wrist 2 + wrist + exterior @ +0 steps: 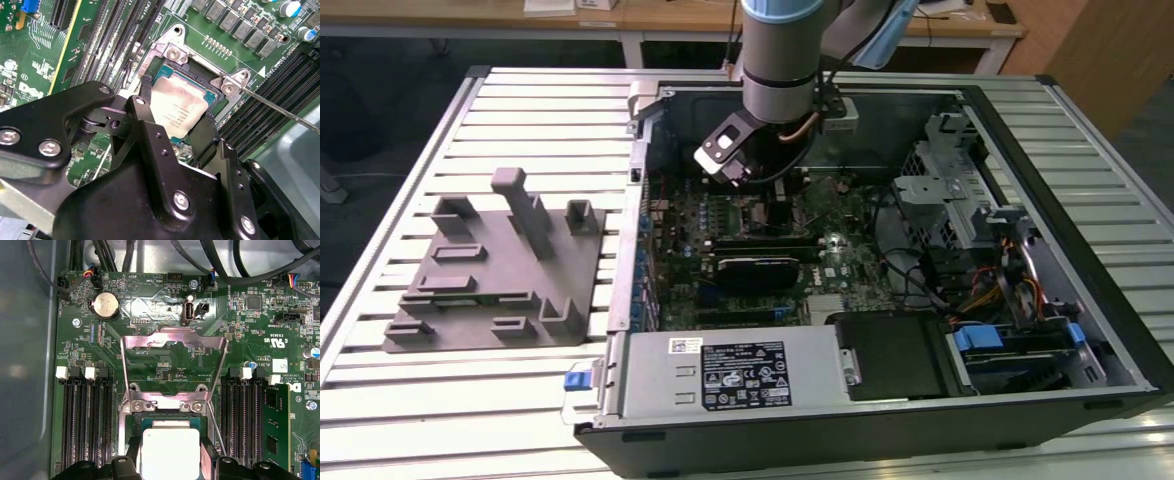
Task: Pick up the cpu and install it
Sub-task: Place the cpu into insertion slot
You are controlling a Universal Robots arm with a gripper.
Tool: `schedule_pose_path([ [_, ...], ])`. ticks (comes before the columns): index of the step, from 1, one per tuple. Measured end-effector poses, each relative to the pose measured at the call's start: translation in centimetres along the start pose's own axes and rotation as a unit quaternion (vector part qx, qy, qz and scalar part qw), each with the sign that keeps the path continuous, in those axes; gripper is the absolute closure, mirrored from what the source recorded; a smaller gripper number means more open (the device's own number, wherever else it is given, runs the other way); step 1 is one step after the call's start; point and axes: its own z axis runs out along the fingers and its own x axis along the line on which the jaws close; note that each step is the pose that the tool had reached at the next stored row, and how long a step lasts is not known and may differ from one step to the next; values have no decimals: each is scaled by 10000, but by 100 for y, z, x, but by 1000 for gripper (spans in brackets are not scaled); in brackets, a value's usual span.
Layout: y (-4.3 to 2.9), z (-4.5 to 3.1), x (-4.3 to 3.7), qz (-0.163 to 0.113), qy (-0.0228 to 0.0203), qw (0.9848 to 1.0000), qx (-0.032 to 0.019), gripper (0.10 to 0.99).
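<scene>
Slatted metal table (520, 110) carries an open PC case (1121, 330), mobo (250, 330) facing up. I see the gripper (177, 116) low over the socket (172, 50), fingers (145, 112) clamped on opp. edges of the cpu (177, 102). The cpu sits level betw. the fingertips, w/in the socket frame. In the first wrist view, the retention plate (172, 340) lies open just beside it, w/ RAM slots (85, 415) flanking.

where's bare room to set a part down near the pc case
Bare slatted table around the grey fixture, at the exterior view's left. Crowded inside the pc case, where the gripper sits right over the cpu.
</scene>
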Motion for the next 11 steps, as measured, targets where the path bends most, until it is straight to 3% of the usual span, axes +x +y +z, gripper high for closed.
schedule_pose_path([
  [8, 0, 3, 0, 0, 2, 10000, -2, 533],
  [9, 0, 3, 1, 0, 3, 10000, -2, 475],
  [11, 1, 4, 1, 0, 4, 10000, -2, 475],
])
